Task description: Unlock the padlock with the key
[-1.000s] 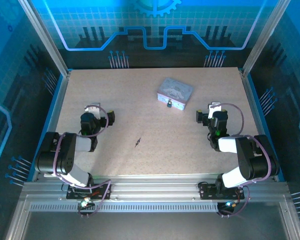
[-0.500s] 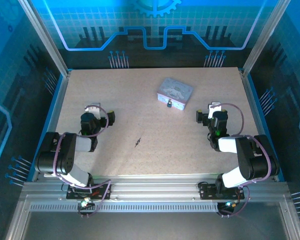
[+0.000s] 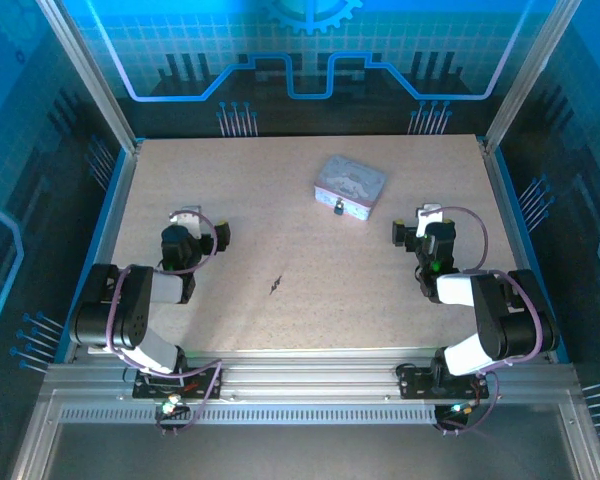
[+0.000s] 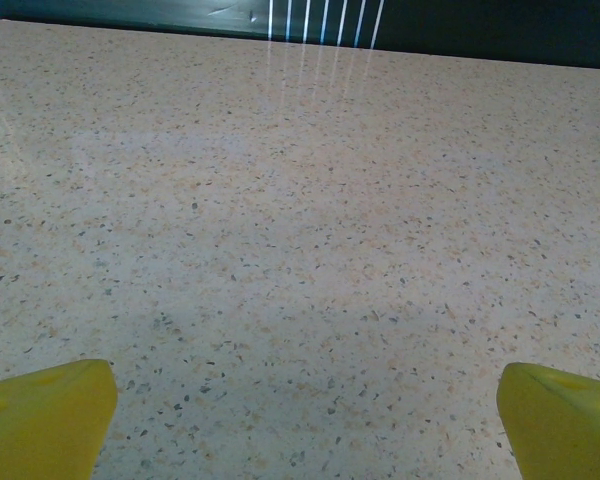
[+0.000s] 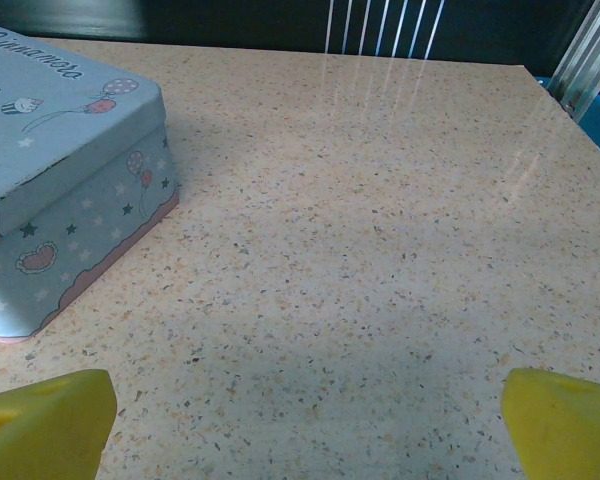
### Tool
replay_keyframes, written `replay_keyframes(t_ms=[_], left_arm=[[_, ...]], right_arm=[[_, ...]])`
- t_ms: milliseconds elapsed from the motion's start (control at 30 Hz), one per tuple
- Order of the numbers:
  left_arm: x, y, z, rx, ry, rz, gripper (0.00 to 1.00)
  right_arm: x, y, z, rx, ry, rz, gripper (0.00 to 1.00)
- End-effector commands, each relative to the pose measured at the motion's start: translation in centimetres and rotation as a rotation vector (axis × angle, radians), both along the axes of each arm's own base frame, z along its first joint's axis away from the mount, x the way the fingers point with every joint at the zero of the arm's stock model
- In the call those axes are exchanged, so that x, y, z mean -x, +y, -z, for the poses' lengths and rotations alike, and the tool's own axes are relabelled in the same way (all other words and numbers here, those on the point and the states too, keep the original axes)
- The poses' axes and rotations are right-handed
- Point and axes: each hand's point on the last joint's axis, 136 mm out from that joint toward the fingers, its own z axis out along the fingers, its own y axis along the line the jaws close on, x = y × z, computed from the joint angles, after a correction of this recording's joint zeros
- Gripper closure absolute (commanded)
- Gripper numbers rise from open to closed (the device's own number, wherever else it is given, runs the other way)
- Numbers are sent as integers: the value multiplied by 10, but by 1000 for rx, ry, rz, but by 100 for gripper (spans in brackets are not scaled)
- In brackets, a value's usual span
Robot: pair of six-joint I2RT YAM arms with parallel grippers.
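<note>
My left gripper (image 4: 302, 418) and right gripper (image 5: 302, 420) both have their fingers wide apart, holding nothing. The key (image 3: 277, 286) lies flat on the table (image 3: 210, 180) between the arms. The padlock (image 3: 338, 209) sits at the near wall of the tin (image 3: 354, 178). I fear the thin key slides from under the fingers, or the tin shifts when I push.

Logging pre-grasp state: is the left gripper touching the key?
Apart. Top external view: the key lies alone on the table, with a plain gap of bare surface to the left gripper.
</note>
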Motion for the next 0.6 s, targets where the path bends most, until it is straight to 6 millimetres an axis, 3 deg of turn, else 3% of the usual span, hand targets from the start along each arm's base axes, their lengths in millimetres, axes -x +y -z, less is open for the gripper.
replay_keyframes(t_ms=[0, 100, 233, 300, 433, 567], left_arm=[[-3, -16, -11, -11, -32, 91, 1], [-1, -19, -21, -10, -39, 112, 1], [1, -21, -34, 13, 20, 113, 2], [3, -24, -37, 42, 60, 123, 4], [5, -40, -49, 110, 83, 180, 13], [11, -57, -59, 159, 175, 206, 19]], right_arm=[[-5, 9, -6, 20, -1, -34, 0], [-4, 13, -17, 46, 7, -39, 3], [-4, 19, -29, 13, 219, 23, 2], [-6, 35, -43, 25, 250, 23, 5], [0, 90, -58, 73, 238, 3, 6], [13, 158, -49, 14, 320, -50, 9]])
